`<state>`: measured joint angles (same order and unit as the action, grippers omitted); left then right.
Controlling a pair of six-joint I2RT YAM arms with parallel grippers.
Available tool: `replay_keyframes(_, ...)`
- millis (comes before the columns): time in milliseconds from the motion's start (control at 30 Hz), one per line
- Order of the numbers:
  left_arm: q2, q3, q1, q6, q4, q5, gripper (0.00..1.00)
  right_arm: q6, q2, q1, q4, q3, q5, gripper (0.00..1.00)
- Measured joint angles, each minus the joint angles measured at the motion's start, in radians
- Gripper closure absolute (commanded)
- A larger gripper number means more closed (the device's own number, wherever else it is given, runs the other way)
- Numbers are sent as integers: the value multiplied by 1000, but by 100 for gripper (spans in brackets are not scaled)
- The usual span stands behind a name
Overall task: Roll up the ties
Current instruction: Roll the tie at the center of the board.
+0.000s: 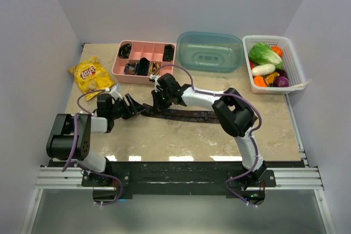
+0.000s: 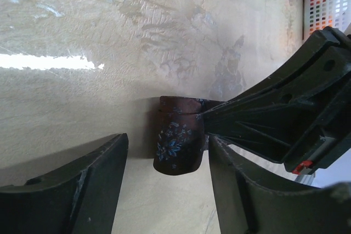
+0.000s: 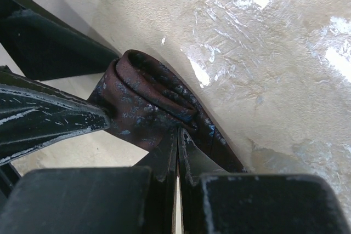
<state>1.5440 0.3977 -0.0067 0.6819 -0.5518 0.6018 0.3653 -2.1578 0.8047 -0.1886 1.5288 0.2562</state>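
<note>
Biggest risk I saw for you was the handoff. The necktie (image 1: 186, 115) lay flat across the middle of the table (image 1: 181, 146), running left to right. Only its left end had been turned over, into a small, loose coil (image 3: 145, 100) of what looked like a couple of layers. Your right gripper (image 3: 178, 154) was clamped tight on the fabric right at that coil. Your left gripper (image 1: 133, 108) sat with its jaws apart, one on each side of the roll and not gripping it. If you'd let the right one go before the left had a proper hold, I'd have expected the coil to spring open. The two sets of fingers were also crowded into the same spot, so closing the left could easily have knocked black plastic instead of catching cloth. The long flat tail to the right wasn't pinned by anything, so any pull off its line would probably have made the roll go cone-shaped. As for pose, the left arm was folded low, with its wrist reaching right toward the coil just above the table. The right arm stretched from its base across to the left, with its wrist angled down onto the tie's left end, so the two grippers met nearly head-on.
</note>
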Motion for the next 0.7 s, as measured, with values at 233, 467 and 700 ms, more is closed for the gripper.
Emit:
replay_keyframes(233,50,-19,0,30,-89,27,51,0,-3,0,21,-7,0,100)
replay_keyframes(467,132,-34,0,71,-215,68,67,0,-3,0,25,-9,1,100)
replay_keyframes(700,155,-44,0,100,-289,87,95,-3,-3,0,25,-9,1,100)
